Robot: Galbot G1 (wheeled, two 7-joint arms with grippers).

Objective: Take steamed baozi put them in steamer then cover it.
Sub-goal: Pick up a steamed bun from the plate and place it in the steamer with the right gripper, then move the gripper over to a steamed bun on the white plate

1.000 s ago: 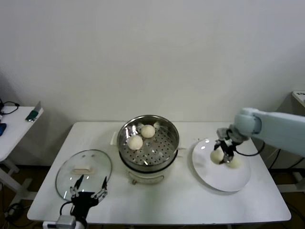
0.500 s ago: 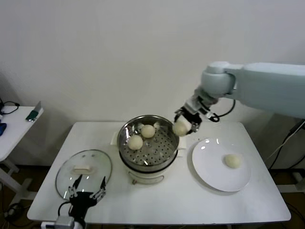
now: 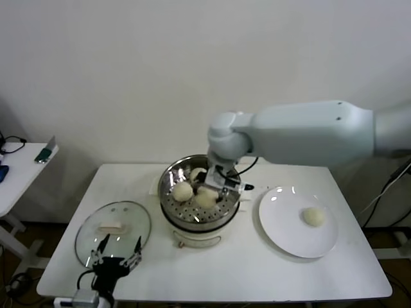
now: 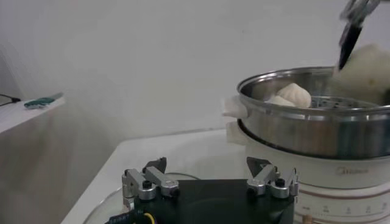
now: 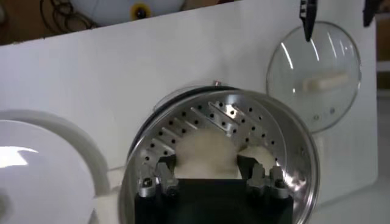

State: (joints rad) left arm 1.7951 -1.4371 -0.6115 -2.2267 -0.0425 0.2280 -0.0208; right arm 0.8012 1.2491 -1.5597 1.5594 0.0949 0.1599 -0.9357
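Note:
The steel steamer (image 3: pixel 168 181) stands mid-table on its white base. Two baozi (image 3: pixel 183 190) (image 3: pixel 196 174) lie on its perforated floor. My right gripper (image 3: pixel 215 190) is low inside the steamer, shut on a third baozi (image 3: pixel 205 198). In the right wrist view this baozi (image 5: pixel 206 151) fills the gap between the fingers of the right gripper (image 5: pixel 210 171). A fourth baozi (image 3: pixel 313 216) lies on the white plate (image 3: pixel 282 237). The glass cover (image 3: pixel 112 226) lies flat to the steamer's left. My left gripper (image 3: pixel 119 251) is open and empty by the cover's near edge.
The left wrist view shows the left gripper (image 4: pixel 207 165), the steamer wall (image 4: pixel 304 131) and a baozi (image 4: pixel 295 94) inside. A side table (image 3: pixel 22 167) with small items stands far left. The right arm spans above the table between steamer and plate.
My right gripper lifted a baozi off the plate, carried it leftward over the steamer rim and lowered it into the basket. One baozi is left on the plate. The left arm stayed put.

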